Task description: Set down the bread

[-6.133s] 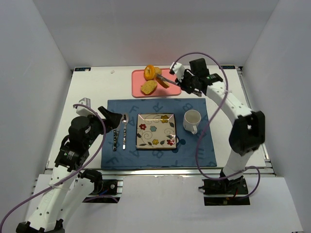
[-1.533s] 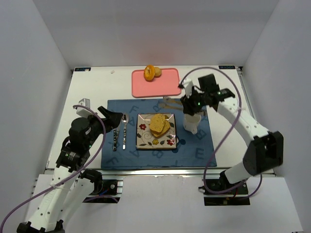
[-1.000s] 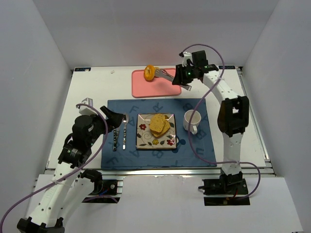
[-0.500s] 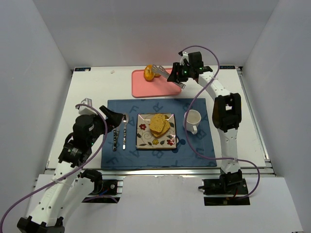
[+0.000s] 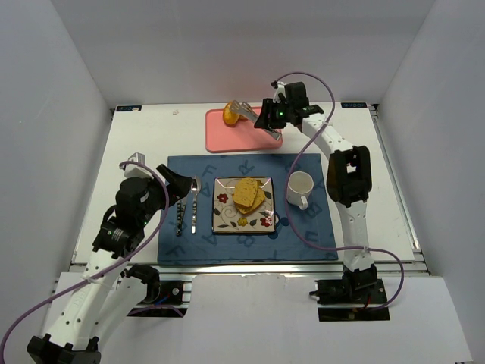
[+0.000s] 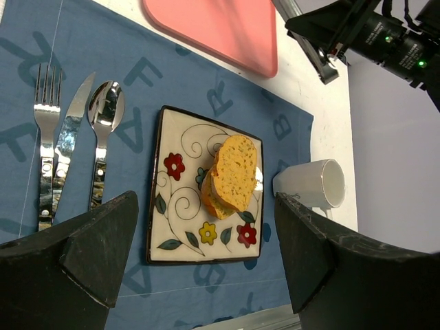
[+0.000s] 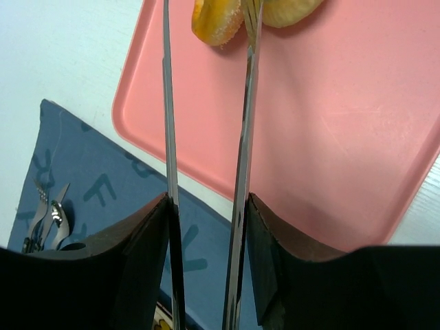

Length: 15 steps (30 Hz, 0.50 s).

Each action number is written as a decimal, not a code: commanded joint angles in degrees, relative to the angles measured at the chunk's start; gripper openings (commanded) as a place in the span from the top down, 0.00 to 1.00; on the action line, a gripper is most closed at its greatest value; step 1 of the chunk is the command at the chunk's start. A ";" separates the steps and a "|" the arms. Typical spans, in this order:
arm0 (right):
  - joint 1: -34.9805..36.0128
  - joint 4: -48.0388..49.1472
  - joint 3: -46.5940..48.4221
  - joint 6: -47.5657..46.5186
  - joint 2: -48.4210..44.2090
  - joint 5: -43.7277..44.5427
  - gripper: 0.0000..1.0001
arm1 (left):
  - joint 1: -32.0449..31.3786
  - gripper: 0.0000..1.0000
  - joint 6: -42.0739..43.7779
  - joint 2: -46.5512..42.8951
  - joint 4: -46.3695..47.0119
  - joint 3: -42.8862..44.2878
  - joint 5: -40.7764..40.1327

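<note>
Two toasted bread slices (image 5: 248,195) lie stacked on the flowered square plate (image 5: 224,216); they also show in the left wrist view (image 6: 234,175). An orange ring-shaped roll (image 5: 229,114) sits at the far left corner of the pink tray (image 5: 250,136). My right gripper (image 5: 270,115) is half closed on metal tongs (image 7: 242,137). The tong blades stand apart and reach to the roll (image 7: 217,20), with a paler bread piece (image 7: 289,9) just right of them. My left gripper (image 5: 176,184) is open and empty above the mat's left side.
A fork (image 6: 45,161), knife (image 6: 69,148) and spoon (image 6: 103,137) lie left of the plate on the blue placemat (image 5: 303,235). A white mug (image 5: 300,188) lies right of the plate. White walls enclose the table.
My right arm has swung from beside the mug back to the pink tray and slid the tongs left up to the roll. The slices stay on the plate. The left arm barely moved.
</note>
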 commanded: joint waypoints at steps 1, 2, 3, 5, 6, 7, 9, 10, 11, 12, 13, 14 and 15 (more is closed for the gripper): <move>0.82 2.31 3.36 -0.83 1.77 2.54 0.49 | 0.15 0.11 -0.07 -1.06 -0.06 1.17 -0.73; 1.43 2.13 3.80 -1.18 1.86 3.51 0.49 | 0.15 0.11 -0.07 -1.15 -0.15 1.26 -0.81; 1.78 1.78 3.98 -1.97 2.12 4.56 0.50 | 0.15 0.11 -0.07 -1.24 -0.24 1.26 -0.81; 2.48 1.25 3.72 -2.59 2.04 7.64 0.51 | 0.06 0.11 -0.07 -1.24 -0.41 1.69 -0.99; 2.57 1.16 3.54 -2.68 1.95 8.26 0.52 | 0.15 0.11 -0.07 -1.16 -0.50 1.78 -1.16; 2.49 0.99 3.37 -2.68 1.77 9.39 0.52 | 0.15 0.11 -0.07 -1.16 -0.50 1.87 -1.08; 2.58 0.90 2.75 -2.94 1.51 9.67 0.52 | 0.15 0.11 -0.07 -1.24 -0.50 2.05 -1.25; 2.58 0.90 2.58 -3.03 1.42 9.23 0.52 | 0.15 0.11 -0.07 -1.24 -0.42 1.96 -1.25; 2.58 0.81 2.40 -3.03 1.42 8.79 0.52 | 0.15 0.11 -0.07 -1.24 -0.42 1.70 -1.17; 2.58 0.81 2.22 -2.95 1.42 8.27 0.53 | 0.15 0.11 -0.07 -1.24 -0.15 1.61 -0.99; 2.49 0.81 2.14 -2.77 1.42 7.30 0.54 | 0.15 0.11 -0.16 -1.24 -0.06 1.52 -0.90; 2.49 1.07 1.96 -2.42 1.33 6.69 0.55 | 0.15 0.11 -0.16 -1.24 0.11 1.43 -0.82; 2.57 1.51 1.87 -2.24 1.33 6.16 0.61 | 0.15 0.11 -0.16 -1.16 0.20 1.43 -0.73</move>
